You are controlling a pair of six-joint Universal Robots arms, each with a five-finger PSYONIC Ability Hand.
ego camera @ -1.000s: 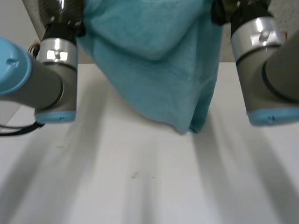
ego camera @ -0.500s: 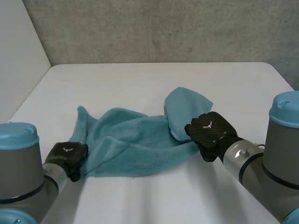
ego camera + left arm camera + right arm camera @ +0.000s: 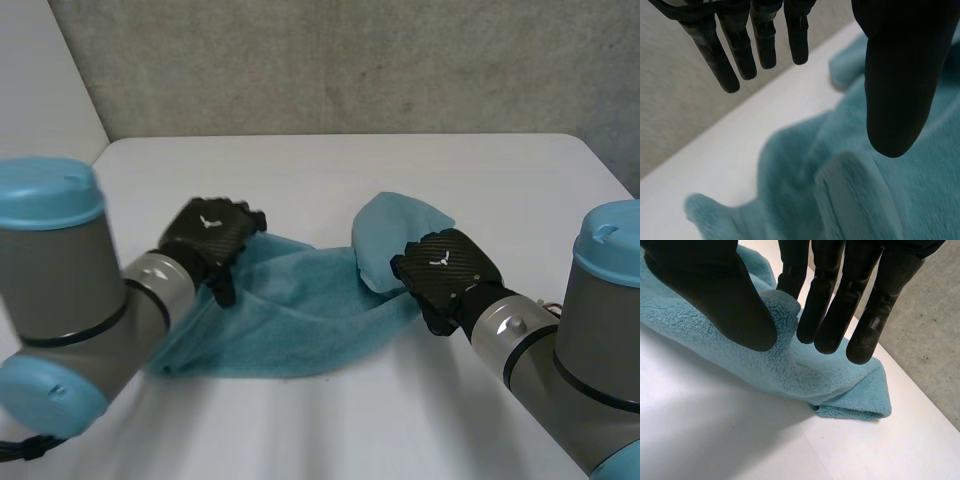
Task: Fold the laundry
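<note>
A teal towel (image 3: 300,310) lies crumpled on the white table (image 3: 330,170), with a flap folded up at its right end. My left hand (image 3: 210,235) hovers over the towel's left part. Its fingers (image 3: 765,40) are straight and its thumb (image 3: 900,75) stands apart, with nothing between them; the towel (image 3: 920,200) lies below. My right hand (image 3: 440,275) is at the towel's right end. There its thumb (image 3: 715,285) and fingers (image 3: 830,295) pinch a raised fold of the towel (image 3: 805,375).
A grey wall (image 3: 350,60) rises behind the table's far edge. Bare table lies in front of the towel (image 3: 330,430) and beyond it. My two grey arms flank the towel on either side.
The towel, held up high a second ago, now lies on the table. My left hand has let go of its near left corner, opened, and moved up over the towel's left part.
</note>
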